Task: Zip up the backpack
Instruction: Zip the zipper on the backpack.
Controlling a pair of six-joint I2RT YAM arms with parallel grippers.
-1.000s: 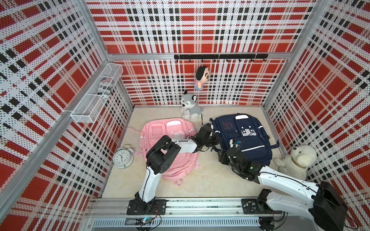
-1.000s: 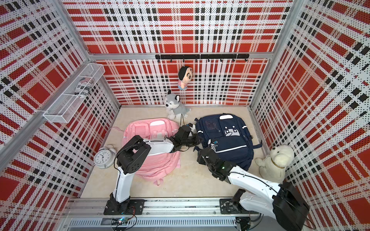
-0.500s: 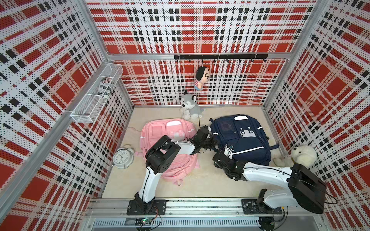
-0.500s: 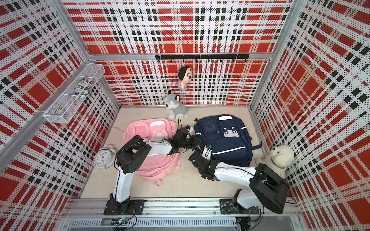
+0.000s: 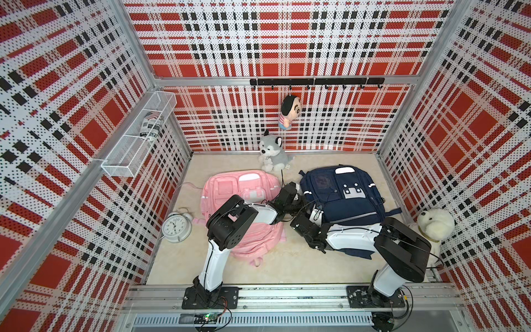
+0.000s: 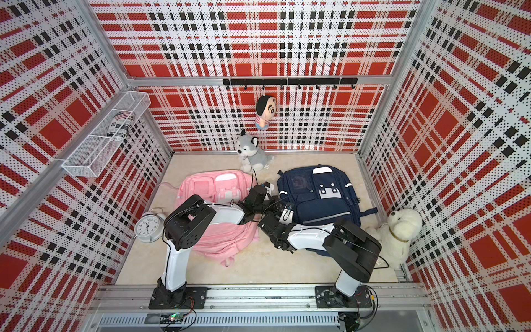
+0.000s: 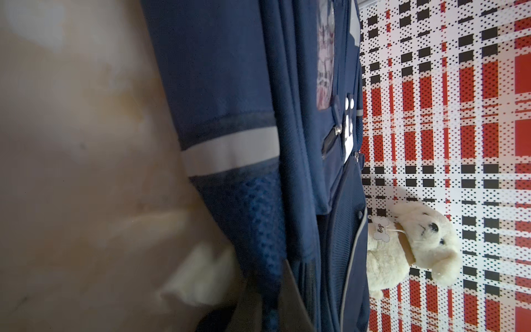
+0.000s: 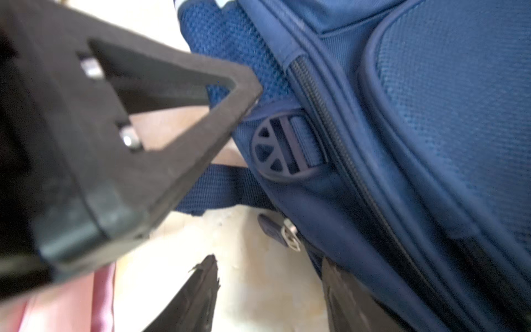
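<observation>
Navy fabric first: the navy backpack (image 5: 344, 201) lies flat toward the right rear of the beige tabletop (image 5: 287, 267), with the pink backpack (image 5: 238, 186) just beside it on the left. Your left gripper (image 5: 300, 199) is clamped closed against the navy bag's left side, by the mesh pocket (image 8: 230, 43); what it pinches you cannot tell. Your right gripper (image 8: 268, 258) stands parted at the bag's near left corner, the zipper pull (image 8: 283, 232) just ahead of its fingertips.

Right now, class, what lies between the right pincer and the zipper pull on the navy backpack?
Only bare floor. The right wrist view shows it: the open right pincer sits just short of the zipper pull of the navy backpack.
</observation>
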